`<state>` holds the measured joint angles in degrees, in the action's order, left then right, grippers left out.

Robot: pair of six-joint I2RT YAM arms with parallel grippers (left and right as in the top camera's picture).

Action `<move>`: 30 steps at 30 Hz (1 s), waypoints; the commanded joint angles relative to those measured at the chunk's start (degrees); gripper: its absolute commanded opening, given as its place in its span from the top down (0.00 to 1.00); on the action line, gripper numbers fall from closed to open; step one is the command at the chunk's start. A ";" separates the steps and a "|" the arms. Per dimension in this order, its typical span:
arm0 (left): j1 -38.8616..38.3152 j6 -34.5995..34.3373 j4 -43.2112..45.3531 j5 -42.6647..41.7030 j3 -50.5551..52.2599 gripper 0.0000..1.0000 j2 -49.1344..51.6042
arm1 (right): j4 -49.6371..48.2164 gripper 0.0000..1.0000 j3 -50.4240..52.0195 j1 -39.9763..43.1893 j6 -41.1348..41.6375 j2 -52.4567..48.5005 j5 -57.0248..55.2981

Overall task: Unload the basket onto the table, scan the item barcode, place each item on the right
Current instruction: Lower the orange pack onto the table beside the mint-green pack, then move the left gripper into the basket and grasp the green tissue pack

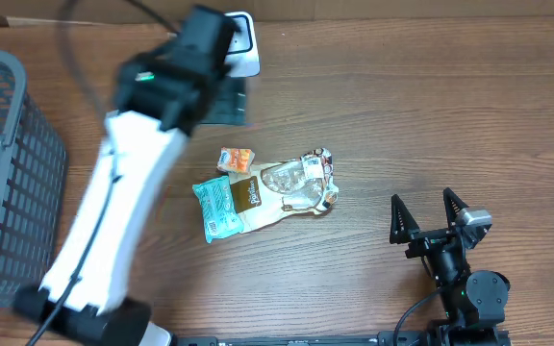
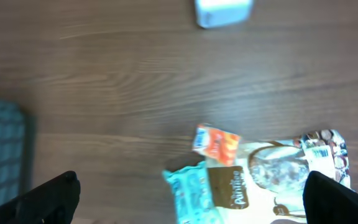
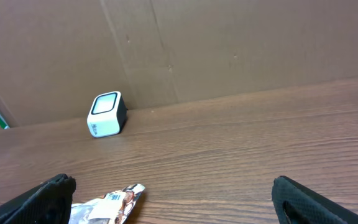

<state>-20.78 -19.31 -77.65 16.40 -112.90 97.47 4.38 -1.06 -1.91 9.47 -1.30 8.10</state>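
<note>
A: Overhead first. Where are the items?
B: Mid brown wooden surface (image 1: 402, 115). Small orange packet (image 1: 237, 160), teal foil packet (image 1: 217, 207) and brown-and-white snack bag with a clear window (image 1: 291, 187) touch in one heap. White cube-shaped barcode scanner (image 1: 241, 43) sits well apart at the far edge. Blurred white left arm (image 1: 133, 183) covers its own fingers here. Right tool (image 1: 424, 207) is spread wide and empty, off to the heap's right.
A: Left wrist?
B: Blurry. Left tool (image 2: 191, 180) is wide open, holding nothing. The heap lies below it, shifted toward its right finger. The orange packet is nearest the middle and the snack bag is by the right fingertip. Scanner is at the top of the frame, well apart.
A: Right wrist?
B: Fingers apart, nothing between them. Only a corner of the snack bag shows low left. Scanner stands near the cardboard wall (image 3: 229, 43).
A: Risks?
B: The packets touch, so closing could pinch two or shove the heap. Flat foil may slip out. A barcode is visible on the snack bag, but it may face away from the scanner. Grey mesh basket (image 1: 8, 163) is close to the arm's left, so it could get bumped.
</note>
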 commanded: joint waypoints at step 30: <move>57.96 -2.56 5.97 -12.46 -1.09 0.06 -11.56 | -0.20 0.00 0.57 -0.04 0.57 0.04 -0.52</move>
<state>32.69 -20.27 -71.92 2.81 -112.97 84.58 4.36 -1.06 -1.91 9.45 -1.30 8.08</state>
